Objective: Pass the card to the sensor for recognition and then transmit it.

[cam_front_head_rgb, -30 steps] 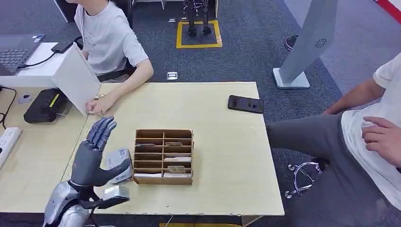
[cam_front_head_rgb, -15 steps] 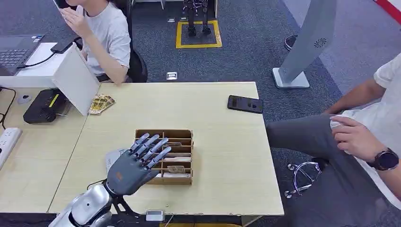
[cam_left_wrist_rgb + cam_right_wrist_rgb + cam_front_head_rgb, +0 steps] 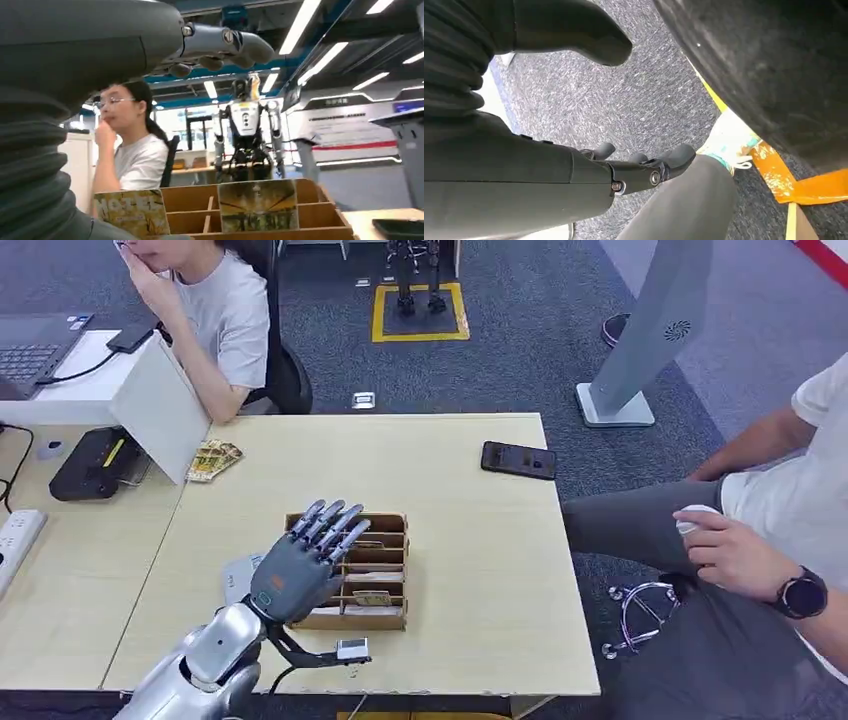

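My left hand (image 3: 305, 562) hovers palm down over the left part of a wooden card box (image 3: 385, 540), fingers spread and holding nothing. Several cards stand in the box's slots, one with a picture near the front (image 3: 372, 597). In the left wrist view the fingers (image 3: 220, 42) reach out above the box (image 3: 280, 232), with two picture cards (image 3: 257, 205) upright in it. The grey sensor (image 3: 238, 575) lies left of the box, partly hidden by my hand. My right hand (image 3: 634, 167) hangs over the carpet, fingers loose and holding nothing.
A small pile of cards (image 3: 213, 460) lies at the table's far left by a white panel (image 3: 160, 405). A black phone (image 3: 519, 460) lies far right. One person sits behind the table (image 3: 215, 315), another at the right (image 3: 740, 550). A black device (image 3: 95, 462) sits on the left desk.
My left hand swung from upright beside the sensor rightward to above the box. The person at the back drew a hand off the table to the face, leaving cards there.
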